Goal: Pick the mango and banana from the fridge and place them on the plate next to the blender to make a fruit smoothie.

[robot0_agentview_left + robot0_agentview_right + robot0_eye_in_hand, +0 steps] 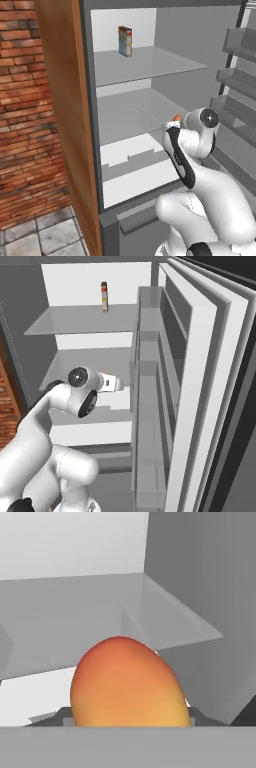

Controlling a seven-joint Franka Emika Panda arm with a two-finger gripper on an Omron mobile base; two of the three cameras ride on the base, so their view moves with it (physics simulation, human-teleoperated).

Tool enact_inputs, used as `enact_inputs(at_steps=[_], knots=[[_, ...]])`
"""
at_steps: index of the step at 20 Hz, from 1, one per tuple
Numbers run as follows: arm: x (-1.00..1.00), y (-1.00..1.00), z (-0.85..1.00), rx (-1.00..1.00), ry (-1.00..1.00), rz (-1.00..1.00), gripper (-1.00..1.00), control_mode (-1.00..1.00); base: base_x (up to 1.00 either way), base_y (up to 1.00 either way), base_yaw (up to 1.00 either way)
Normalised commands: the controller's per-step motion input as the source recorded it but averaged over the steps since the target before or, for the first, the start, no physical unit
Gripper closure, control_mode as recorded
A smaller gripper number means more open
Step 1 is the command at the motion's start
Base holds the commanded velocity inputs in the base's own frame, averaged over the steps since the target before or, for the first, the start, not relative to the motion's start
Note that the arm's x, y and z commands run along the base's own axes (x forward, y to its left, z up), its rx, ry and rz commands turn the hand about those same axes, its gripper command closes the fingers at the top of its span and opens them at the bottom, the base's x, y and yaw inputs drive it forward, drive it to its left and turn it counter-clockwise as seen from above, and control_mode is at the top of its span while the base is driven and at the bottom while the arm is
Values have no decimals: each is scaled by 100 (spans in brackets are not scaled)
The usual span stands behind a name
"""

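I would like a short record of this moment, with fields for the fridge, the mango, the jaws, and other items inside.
fridge: door open, pale interior, glass shelves, grey drawer below
mango: orange-red, close in front of the hand camera, low in the fridge beside the arm's wrist
gripper: reaching into the fridge at the mango; jaws mostly hidden behind the fruit, grip cannot be confirmed
other item: a small colourful carton standing upright on the upper shelf
door racks: grey
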Motion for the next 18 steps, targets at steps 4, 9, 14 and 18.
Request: enact_inputs(at_steps=[4,9,14,18], knots=[[-74,4,76,-1,34,0,100,-100,0,0,0],[-96,1,7,0,18,1,100,-100,0,0,0],[-100,22,-23,0,2,1,100,-100,0,0,0],[-80,47,-16,0,5,0,100,-100,0,0,0]])
